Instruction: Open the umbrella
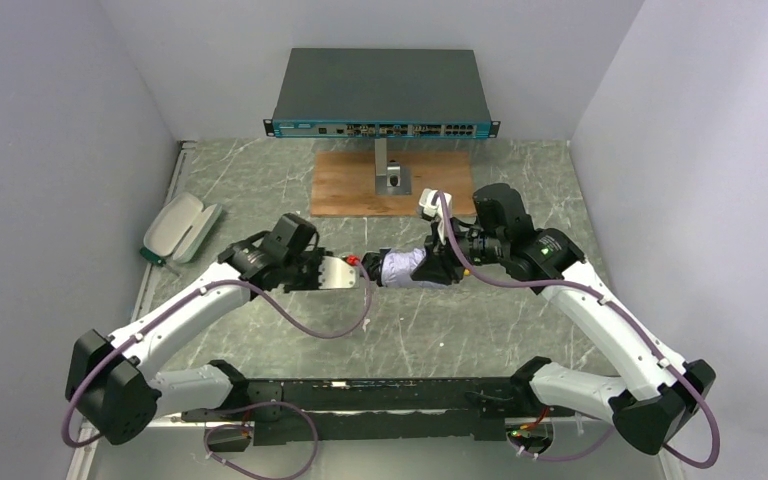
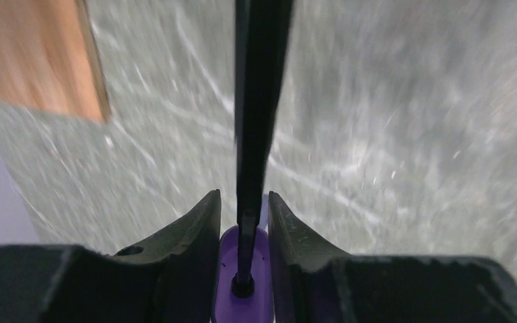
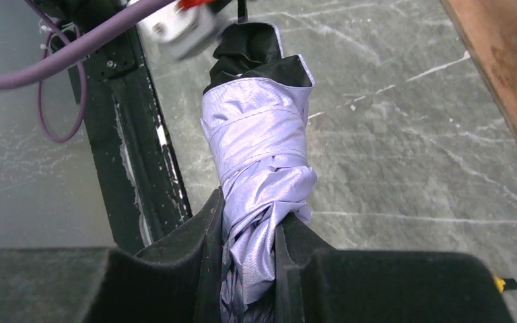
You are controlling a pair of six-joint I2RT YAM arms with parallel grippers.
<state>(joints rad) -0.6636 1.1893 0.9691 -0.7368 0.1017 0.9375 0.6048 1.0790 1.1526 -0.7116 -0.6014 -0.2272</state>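
Clamping umbrella [image 1: 405, 268] handle [image 2: 242, 299] in left gripper [image 2: 244, 202], 9 o'clock; squeezing furled canopy [image 3: 259, 148] in right gripper [image 3: 249, 219], 3 o'clock. Unopened; extending shaft [image 2: 256, 101], spreading canopy left to do.

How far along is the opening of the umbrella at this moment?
Done: the umbrella is gripped at both ends, the left gripper on its handle, the right gripper on the canopy. In hand: the dark shaft shows between them, seemingly for a pull apart. Left: the canopy is a tight bundle, not yet spread.
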